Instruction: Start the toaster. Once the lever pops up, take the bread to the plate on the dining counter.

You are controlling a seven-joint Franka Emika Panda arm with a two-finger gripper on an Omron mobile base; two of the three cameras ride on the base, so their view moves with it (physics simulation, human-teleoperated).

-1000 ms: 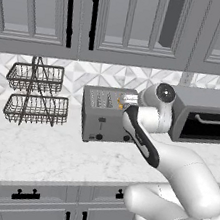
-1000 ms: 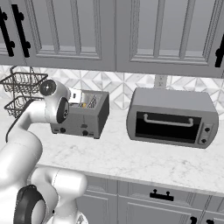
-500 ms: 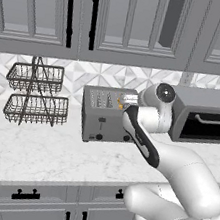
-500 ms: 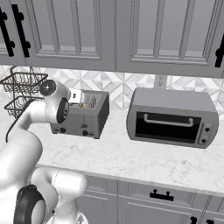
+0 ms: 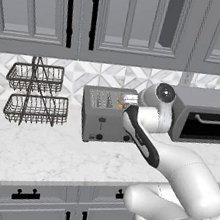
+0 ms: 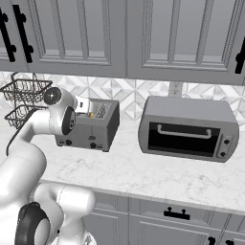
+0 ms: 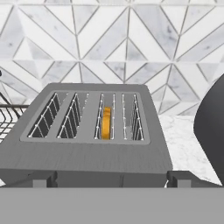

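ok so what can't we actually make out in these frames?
- Toaster levers: in the left base view the arm covers the right one; in the right base view too small to tell up or down.
- Bread: hand view shows an orange edge in the third slot; the rest sits inside.
- Gripper: fingers visible near the hand view's bottom edge, but hidden behind the wrist in the base views.
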